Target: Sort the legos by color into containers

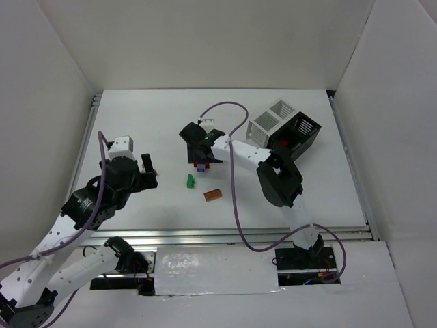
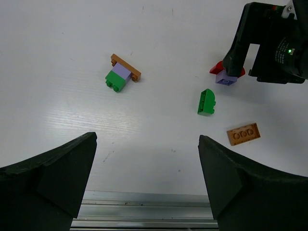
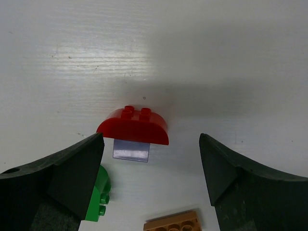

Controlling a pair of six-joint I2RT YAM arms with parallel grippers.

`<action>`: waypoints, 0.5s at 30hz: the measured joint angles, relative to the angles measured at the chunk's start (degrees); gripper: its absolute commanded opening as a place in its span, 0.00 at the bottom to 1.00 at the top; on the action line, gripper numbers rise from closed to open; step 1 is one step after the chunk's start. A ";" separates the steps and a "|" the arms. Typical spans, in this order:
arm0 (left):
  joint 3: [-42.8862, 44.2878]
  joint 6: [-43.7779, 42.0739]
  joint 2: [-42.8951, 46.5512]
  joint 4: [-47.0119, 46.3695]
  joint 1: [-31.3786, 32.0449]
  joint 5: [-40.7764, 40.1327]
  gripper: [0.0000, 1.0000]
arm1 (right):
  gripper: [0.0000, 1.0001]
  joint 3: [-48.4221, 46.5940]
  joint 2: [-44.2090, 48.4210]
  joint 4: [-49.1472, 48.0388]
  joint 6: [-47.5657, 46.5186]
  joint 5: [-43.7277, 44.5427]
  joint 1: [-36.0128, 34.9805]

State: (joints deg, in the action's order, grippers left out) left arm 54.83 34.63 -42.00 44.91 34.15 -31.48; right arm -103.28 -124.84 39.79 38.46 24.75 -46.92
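Nearest me, at about 8 o'clock on the white table (image 1: 136, 116), my left gripper (image 2: 147, 144) hangs with its matte black jaws spread wide, holding nothing. In its wrist camera, at 11 o'clock, lies a small stack (image 2: 121, 76) of glossy moulded plastic. It has a green layer, a lilac layer and a thin orange-brown strip across one end.

Towards the table's centre an orange-brown plate (image 2: 243, 134) lies flat, its hollow underside facing up. At its 10 o'clock, near but apart, a green brick (image 2: 207, 102) with a rounded back lies on its side.

Just beyond, a red brick (image 3: 133, 126) with a domed outline sits joined to a pale purple block (image 3: 131, 150). My right gripper (image 3: 151, 142) hovers over that pair, its jaws parted on either side and touching neither piece.

Farthest off, at 1 o'clock, stand white mesh-walled boxes (image 1: 270, 121) and a black box (image 1: 304, 133), side by side.
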 measured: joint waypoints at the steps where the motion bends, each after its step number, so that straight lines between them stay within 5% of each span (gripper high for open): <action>1: 0.00 -0.07 -0.28 0.00 0.00 0.20 0.99 | 0.87 0.00 -0.17 0.17 0.11 -0.04 -0.09; 15: 0.00 -1.31 -1.03 -0.37 -1.36 2.82 1.00 | 0.94 -1.66 -1.44 -0.50 0.90 -3.08 -0.20</action>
State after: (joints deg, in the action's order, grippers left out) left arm 54.83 33.32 -43.03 44.53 32.80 -28.67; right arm -104.95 -126.28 39.29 39.35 21.67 -47.11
